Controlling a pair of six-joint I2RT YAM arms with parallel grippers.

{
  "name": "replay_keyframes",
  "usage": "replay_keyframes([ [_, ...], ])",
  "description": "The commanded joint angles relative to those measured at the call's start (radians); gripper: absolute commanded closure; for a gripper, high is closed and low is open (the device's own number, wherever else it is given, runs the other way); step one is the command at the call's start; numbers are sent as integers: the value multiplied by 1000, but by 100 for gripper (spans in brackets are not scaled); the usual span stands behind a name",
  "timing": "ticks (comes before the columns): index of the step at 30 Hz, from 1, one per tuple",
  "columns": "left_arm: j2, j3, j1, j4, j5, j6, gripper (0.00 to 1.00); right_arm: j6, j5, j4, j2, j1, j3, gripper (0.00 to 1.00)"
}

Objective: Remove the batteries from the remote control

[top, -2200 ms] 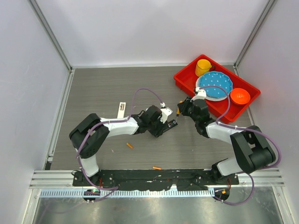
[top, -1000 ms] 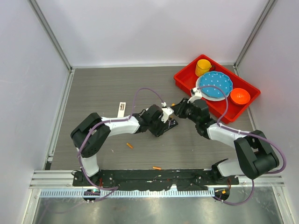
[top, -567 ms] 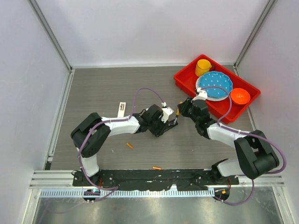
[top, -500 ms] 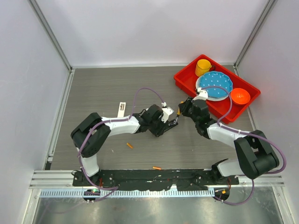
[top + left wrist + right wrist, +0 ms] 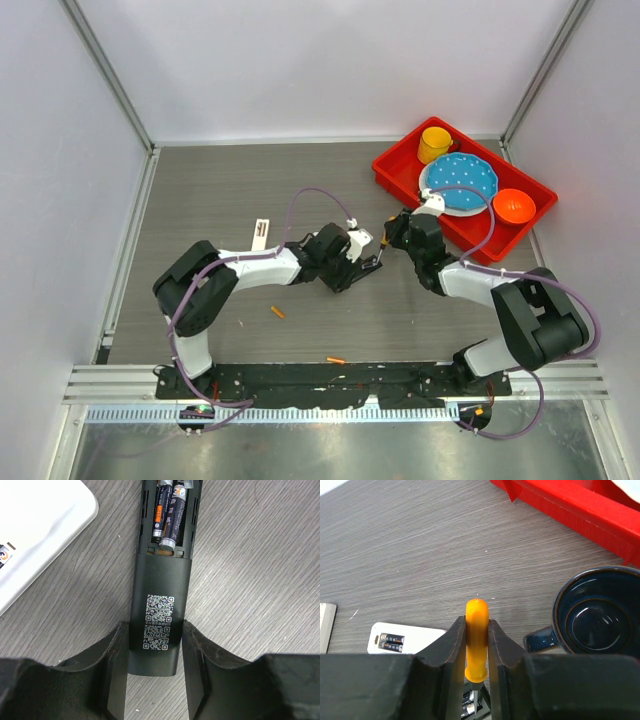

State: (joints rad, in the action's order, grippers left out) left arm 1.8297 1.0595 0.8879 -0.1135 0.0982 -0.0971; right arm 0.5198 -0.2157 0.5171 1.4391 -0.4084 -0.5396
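"Black plastic, that is the remote (image 5: 160,605). It lies face down near the middle of the desk (image 5: 215,195), and its lid is off."

"Where are the batteries?"

"Two dark batteries (image 5: 168,512) sit side by side in the open slot."

"Who holds the remote?"

"The left gripper (image 5: 155,627). Its two fingers squeeze the end of the remote from both sides."

"And the other one?"

"The right gripper (image 5: 477,625) is clamped tight on a screwdriver (image 5: 476,609) with an orange handle. The tip points down at the slot. I cannot tell if it touches."

"What else is there?"

"A white remote (image 5: 405,642) lies just beside the black one. A dark blue mug (image 5: 592,617) stands near. Two small orange batteries (image 5: 278,312) lie loose by the near edge. A red tray (image 5: 395,172) sits in the far right corner."
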Motion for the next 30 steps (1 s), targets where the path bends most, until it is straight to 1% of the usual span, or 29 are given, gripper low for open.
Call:
replay_keyframes([
  [1, 63, -12, 5, -71, 54, -13, 100, 19, -17, 100, 12, 2, 9, 99],
  [6, 68, -9, 6, -74, 55, -12, 100, 13, -27, 101, -5, 0, 10, 99],
  [10, 66, -6, 5, -75, 58, -10, 100, 3, -56, 90, 6, 2, 7, 99],
  [17, 71, -1, 5, -78, 61, -9, 100, -9, -57, 74, 17, 0, 4, 99],
  [21, 74, -1, 6, -81, 63, -9, 100, 0, -19, 67, 20, 0, 1, 99],
  [30, 82, 5, 5, -87, 63, -9, 100, 81, 99, 72, 27, -15, -17, 99],
])
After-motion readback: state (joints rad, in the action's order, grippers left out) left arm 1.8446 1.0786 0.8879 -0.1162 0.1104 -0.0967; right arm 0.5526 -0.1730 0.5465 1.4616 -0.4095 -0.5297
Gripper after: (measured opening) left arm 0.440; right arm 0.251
